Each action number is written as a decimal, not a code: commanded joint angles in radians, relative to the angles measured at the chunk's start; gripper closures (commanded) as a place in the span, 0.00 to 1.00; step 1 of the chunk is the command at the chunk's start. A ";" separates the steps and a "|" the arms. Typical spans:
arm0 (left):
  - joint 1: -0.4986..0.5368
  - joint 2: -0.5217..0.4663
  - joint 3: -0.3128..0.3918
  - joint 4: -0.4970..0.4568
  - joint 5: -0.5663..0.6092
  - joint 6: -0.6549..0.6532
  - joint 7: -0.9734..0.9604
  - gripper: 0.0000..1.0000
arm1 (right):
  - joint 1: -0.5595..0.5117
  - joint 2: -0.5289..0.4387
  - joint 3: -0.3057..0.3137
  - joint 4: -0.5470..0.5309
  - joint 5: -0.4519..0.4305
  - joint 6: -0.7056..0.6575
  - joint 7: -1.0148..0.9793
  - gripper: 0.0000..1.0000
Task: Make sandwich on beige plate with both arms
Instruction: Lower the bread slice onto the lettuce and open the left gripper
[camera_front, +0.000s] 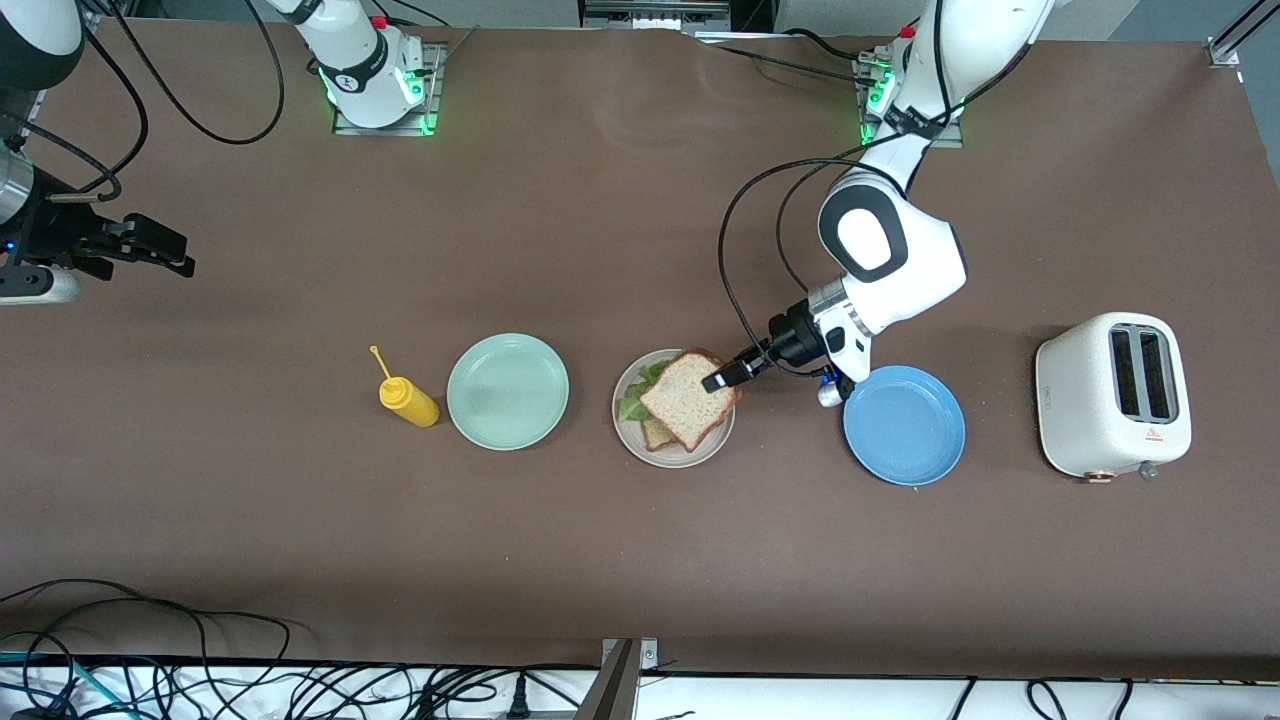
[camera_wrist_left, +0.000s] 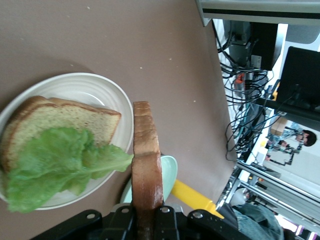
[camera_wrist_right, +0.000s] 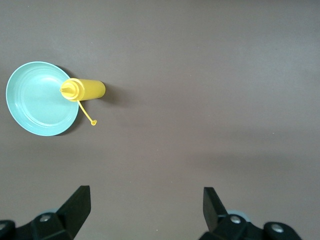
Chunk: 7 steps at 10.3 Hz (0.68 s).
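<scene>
the left tool (camera_front: 722, 380) pinches the top bread slice (camera_front: 690, 398) by its crust, holding it over the lettuce (camera_wrist_left: 55, 167) and bottom slice (camera_wrist_left: 60, 122) on the beige plate (camera_front: 628, 440), likely to cap the sandwich; the right tool (camera_front: 150, 248) waits with fingers spread over bare counter (camera_front: 600, 560).

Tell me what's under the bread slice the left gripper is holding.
The top slice, shut in the left gripper, hangs over the beige plate, where lettuce lies on the bottom slice. Lettuce hides part of that slice.
</scene>
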 joint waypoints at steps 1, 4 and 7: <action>-0.043 0.066 0.009 0.076 -0.058 0.058 0.031 1.00 | 0.008 -0.004 -0.012 -0.004 0.000 -0.005 -0.007 0.00; -0.067 0.124 0.007 0.117 -0.058 0.086 0.031 1.00 | 0.005 -0.004 -0.013 -0.005 0.000 -0.005 -0.007 0.00; -0.077 0.141 0.001 0.118 -0.061 0.103 0.074 1.00 | 0.005 -0.004 -0.013 -0.005 0.000 -0.005 -0.007 0.00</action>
